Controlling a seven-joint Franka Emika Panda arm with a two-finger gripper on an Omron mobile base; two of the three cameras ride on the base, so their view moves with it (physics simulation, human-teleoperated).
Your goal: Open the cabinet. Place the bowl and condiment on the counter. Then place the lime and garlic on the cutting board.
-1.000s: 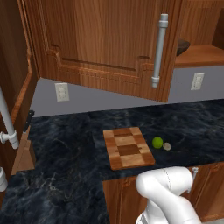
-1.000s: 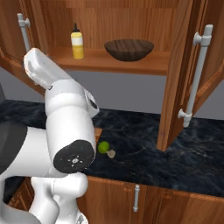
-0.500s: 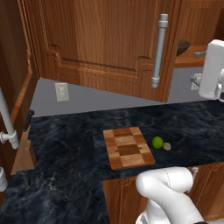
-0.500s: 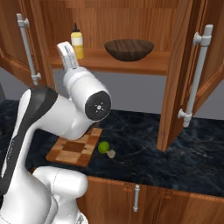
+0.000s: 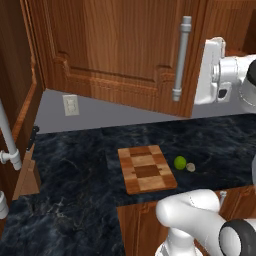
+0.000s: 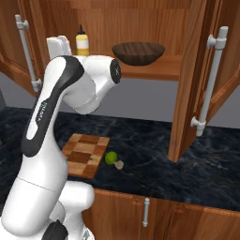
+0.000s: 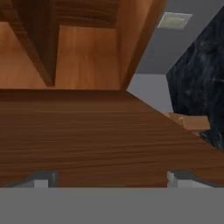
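Kitchen with the wall cabinet (image 6: 140, 28) open, its shelf not yet emptied.

The black counter (image 6: 140, 140) carries the cutting board (image 6: 85, 154), with the lime (image 6: 111, 157) and the garlic (image 6: 119, 164) just beside it, not on it. The bowl (image 6: 138, 50) and the condiment (image 6: 82, 42) stand on the shelf. The gripper (image 7: 111, 177) is raised near the shelf with its fingers spread wide and nothing between them. The risk: the arm is close to the condiment, so a careless reach for the bowl may knock the bottle over.
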